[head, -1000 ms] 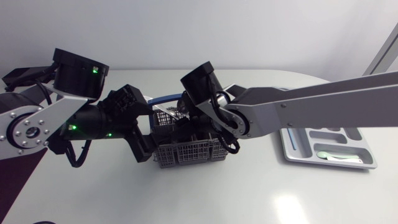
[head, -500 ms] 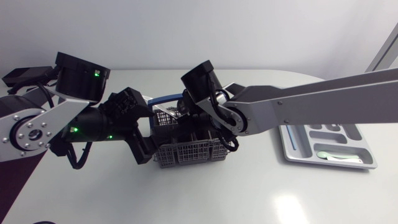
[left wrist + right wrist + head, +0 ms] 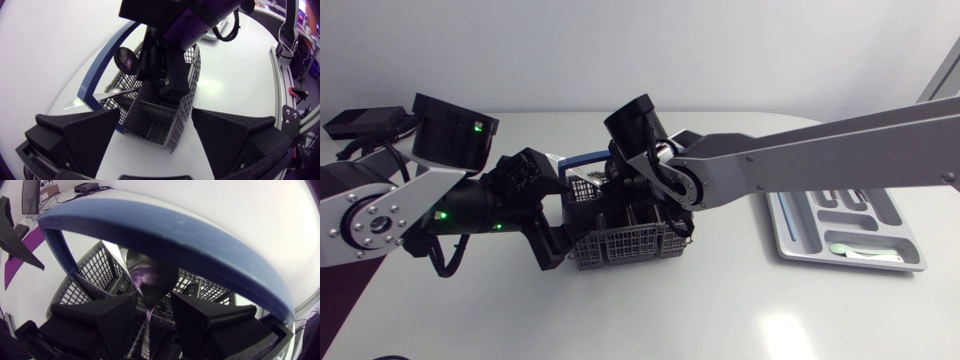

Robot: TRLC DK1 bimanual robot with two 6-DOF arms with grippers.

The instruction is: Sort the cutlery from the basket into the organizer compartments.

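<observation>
The grey mesh basket (image 3: 642,243) with a blue handle (image 3: 582,159) stands mid-table. My right gripper (image 3: 638,208) reaches down into it. In the right wrist view a spoon (image 3: 150,277) stands upright, bowl up, under the blue handle (image 3: 165,235). Its stem runs down between the fingers of my right gripper (image 3: 154,304), which stand close on either side with a small gap showing. My left gripper (image 3: 156,117) is wide open around the basket's (image 3: 172,132) near corner without touching it. More cutlery (image 3: 107,94) lies across the basket's rim.
The grey organizer tray (image 3: 790,235) lies at the right of the table, with a pale utensil (image 3: 865,256) in its front compartment. My two arms crowd the basket from both sides.
The right gripper's fingers have drawn closer together inside the basket and its wrist has shifted slightly left. The left arm has edged a little toward the basket.
</observation>
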